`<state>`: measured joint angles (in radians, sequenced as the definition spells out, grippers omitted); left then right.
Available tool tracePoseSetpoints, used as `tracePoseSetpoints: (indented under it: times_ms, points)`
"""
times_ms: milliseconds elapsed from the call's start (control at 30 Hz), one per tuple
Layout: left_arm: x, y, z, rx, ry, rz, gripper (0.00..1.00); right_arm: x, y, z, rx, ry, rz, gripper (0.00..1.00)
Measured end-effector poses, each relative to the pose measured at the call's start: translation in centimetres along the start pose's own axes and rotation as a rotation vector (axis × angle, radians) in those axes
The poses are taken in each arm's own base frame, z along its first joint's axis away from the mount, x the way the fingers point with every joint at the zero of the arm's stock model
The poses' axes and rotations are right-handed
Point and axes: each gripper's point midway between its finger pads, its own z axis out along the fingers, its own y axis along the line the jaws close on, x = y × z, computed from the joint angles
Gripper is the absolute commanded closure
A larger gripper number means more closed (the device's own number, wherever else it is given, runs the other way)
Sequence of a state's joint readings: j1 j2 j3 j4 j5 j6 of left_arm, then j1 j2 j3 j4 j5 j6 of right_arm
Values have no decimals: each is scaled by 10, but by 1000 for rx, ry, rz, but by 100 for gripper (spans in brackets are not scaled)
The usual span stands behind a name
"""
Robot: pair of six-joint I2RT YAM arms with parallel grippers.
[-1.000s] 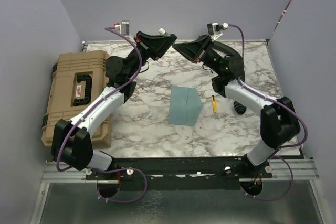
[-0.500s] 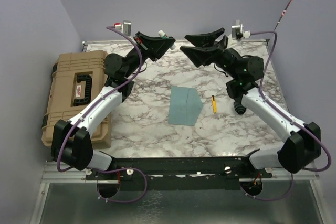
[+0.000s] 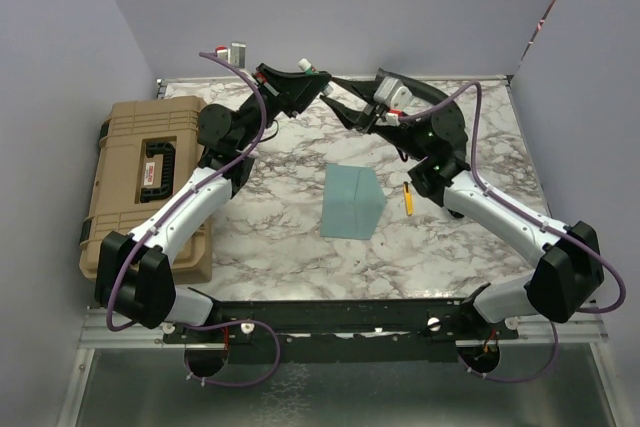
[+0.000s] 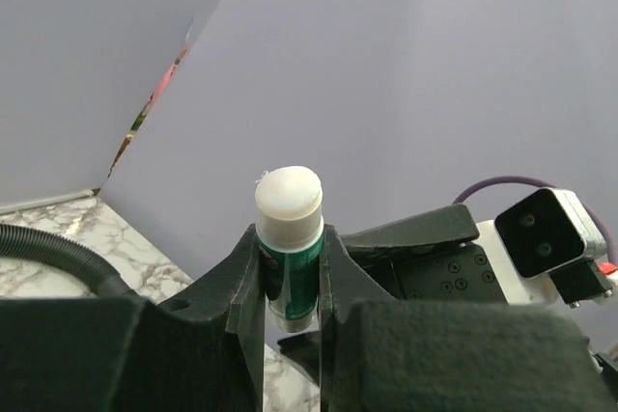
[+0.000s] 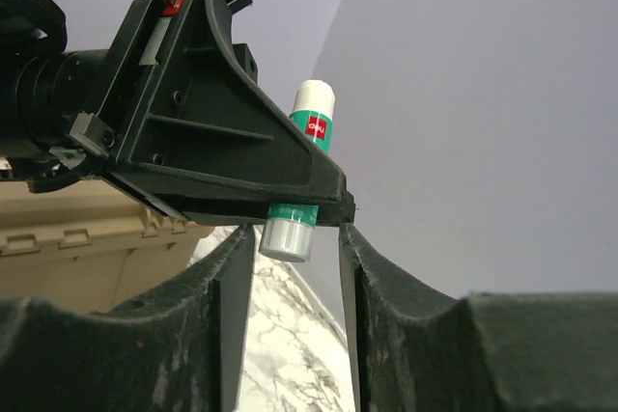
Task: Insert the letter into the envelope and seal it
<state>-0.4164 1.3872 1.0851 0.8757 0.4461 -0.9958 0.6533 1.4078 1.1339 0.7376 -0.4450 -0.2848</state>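
Observation:
The teal envelope (image 3: 352, 201) lies flat in the middle of the marble table (image 3: 290, 227). The tan letter is not in view. My left gripper (image 3: 318, 80) is raised at the back and shut on a green-and-white glue stick (image 4: 289, 229), white end up. My right gripper (image 3: 340, 99) faces it, open. In the right wrist view its fingers (image 5: 232, 277) stand on either side of the stick's lower grey end (image 5: 288, 235), just below it and apart from it. The left gripper's fingers (image 4: 241, 277) press the stick's green body.
A tan hard case (image 3: 140, 182) sits at the table's left edge. A small yellow stick-like thing (image 3: 407, 197) and a small black object (image 3: 457, 209) lie right of the envelope. Lilac walls enclose the back and sides.
My right gripper swung up and right, then came back left and down to the glue stick's lower end, jaws open. The left gripper stayed shut on the stick. The envelope has not moved.

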Motion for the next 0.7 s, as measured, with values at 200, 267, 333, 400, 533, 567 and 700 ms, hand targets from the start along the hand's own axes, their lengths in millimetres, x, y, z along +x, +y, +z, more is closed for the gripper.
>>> tracePoseSetpoints:
  times_ms: [200, 267, 333, 400, 533, 567, 700]
  points:
    - [-2, 0, 0, -4, -9, -14, 100, 0, -1, 2, 15, 2, -50, 82]
    - [-2, 0, 0, -3, -12, -14, 100, 1, -3, 2, 26, 3, -51, 97]
    - [-2, 0, 0, -2, -13, -14, 100, 1, -3, 3, 31, 3, -39, 99]
    - [-3, -1, 0, -1, -14, -13, 100, 1, -4, 3, 41, 3, -12, 99]
    - [-5, -4, 1, 13, -23, -4, 100, 0, -5, 3, 60, 3, 104, 99]
    - [-5, -4, 1, 16, -24, -3, 100, -1, -6, 4, 61, 6, 152, 100]
    - [-9, -12, 1, 47, -40, 13, 100, -10, -4, 3, -1, -5, 410, 99]
